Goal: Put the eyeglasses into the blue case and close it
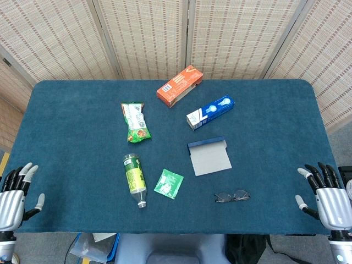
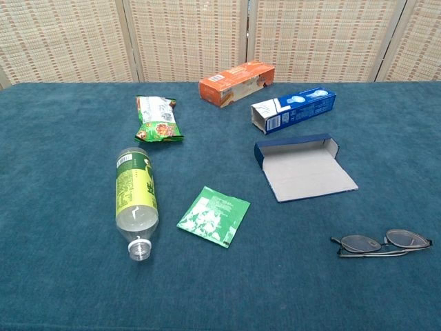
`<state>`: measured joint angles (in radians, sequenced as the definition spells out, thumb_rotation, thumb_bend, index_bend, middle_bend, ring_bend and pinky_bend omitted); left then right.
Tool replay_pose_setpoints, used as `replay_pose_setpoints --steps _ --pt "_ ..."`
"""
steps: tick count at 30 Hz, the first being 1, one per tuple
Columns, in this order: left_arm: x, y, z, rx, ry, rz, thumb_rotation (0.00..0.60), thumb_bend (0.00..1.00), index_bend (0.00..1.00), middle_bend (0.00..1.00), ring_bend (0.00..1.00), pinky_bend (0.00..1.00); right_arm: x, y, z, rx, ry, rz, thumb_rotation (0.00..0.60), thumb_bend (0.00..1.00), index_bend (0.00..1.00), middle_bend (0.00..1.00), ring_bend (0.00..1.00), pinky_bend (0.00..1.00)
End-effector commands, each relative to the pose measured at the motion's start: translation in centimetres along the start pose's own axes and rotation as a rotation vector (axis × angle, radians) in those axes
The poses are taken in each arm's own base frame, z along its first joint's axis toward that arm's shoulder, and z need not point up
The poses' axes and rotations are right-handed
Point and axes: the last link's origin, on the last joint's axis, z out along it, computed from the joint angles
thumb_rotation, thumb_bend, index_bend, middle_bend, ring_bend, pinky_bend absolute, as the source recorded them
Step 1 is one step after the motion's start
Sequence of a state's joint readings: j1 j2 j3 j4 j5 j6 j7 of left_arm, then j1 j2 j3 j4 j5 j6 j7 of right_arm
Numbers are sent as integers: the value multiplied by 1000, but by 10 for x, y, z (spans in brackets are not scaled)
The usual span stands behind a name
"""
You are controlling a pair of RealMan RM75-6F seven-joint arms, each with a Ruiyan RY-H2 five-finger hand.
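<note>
I am holding my left robot hand [image 1: 14, 198] off the worktop's [image 1: 66, 110] near left corner and my right robot hand [image 1: 327, 195] off its near right corner, both with fingers spread apart and gripping nothing. The eyeglasses [image 1: 231, 196] are lying folded near the worktop's near edge, right of centre, well apart from either robot hand. The blue case [image 1: 208, 155] is lying open just beyond them, toward the middle of the worktop, its grey lining facing up and its flap spread flat. I am judging the eyeglasses light, thin-framed and fragile, with slippery lenses; the sounder hold looks to be a light pinch across the bridge or frame rim, not the lenses. The case appears stiff enough to fold shut afterwards.
</note>
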<state>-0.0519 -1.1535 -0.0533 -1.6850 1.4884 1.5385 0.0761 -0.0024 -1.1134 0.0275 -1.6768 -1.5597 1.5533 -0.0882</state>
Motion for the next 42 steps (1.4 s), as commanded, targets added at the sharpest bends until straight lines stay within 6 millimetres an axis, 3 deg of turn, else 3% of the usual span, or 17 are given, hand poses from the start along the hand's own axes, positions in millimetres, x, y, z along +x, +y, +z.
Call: replay_pose_setpoints --steps 1,21,42 --pt "0 0 0 0 0 1 600 424 80 0 0 0 0 0 0 0 0 1 600 294 205 156 0 0" --pt "0 0 -1 1 2 -1 600 424 80 0 0 0 -2 -6 -1 36 -22 -9 600 294 205 156 0 0" --pt "-1 -5 -8 23 -2 -13 600 424 81 0 0 0 -70 -62 30 250 -304 -85 600 291 257 156 0 0"
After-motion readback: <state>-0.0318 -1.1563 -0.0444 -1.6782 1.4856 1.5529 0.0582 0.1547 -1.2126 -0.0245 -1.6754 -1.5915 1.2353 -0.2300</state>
